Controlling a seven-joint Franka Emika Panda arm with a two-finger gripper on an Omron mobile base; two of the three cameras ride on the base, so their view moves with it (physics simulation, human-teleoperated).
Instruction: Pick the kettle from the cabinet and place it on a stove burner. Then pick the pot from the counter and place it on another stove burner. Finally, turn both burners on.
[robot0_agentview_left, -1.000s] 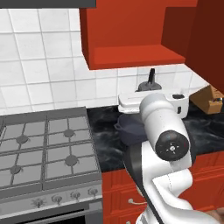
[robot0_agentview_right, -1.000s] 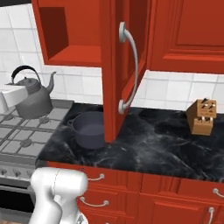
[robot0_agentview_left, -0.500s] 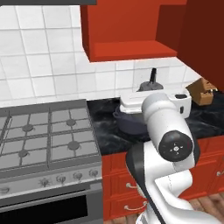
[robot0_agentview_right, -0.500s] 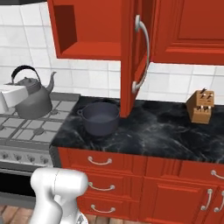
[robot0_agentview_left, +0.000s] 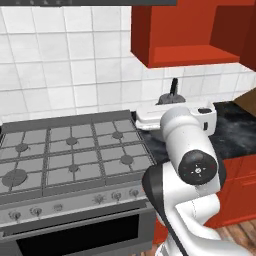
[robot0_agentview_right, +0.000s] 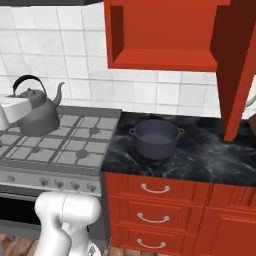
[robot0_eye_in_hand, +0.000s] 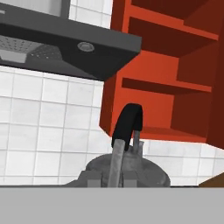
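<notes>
One burner grid after another fills your left base view: the stove (robot0_agentview_left: 70, 155) takes the left half, and at about three o'clock the arm's white elbow covers most of the counter (robot0_agentview_left: 232, 131). Above the elbow only the black handle and grey top of the kettle (robot0_agentview_left: 173, 90) stick up; the rest of its body is hidden behind the white hand, and you cannot make out the finger tips there. The open red cabinet (robot0_agentview_left: 185, 35) hangs at one o'clock, cut off by the top edge.

In your right base view the kettle (robot0_agentview_right: 37, 114) shows whole at nine o'clock, over the stove's (robot0_agentview_right: 60, 145) rear grates, with the white hand touching its left side at the frame edge. Whether it rests on the grate or hangs just above is hard to tell. The pot (robot0_agentview_right: 156, 138) sits on the black counter (robot0_agentview_right: 200, 155) near the centre, just beside the stove. The cabinet niche (robot0_agentview_right: 160, 35) is at twelve o'clock.

In your hand view the gripper (robot0_eye_in_hand: 114, 177) is clenched on the kettle (robot0_eye_in_hand: 127, 168), its arched handle rising at the centre; the finger tips are mostly cut off by the bottom.
</notes>
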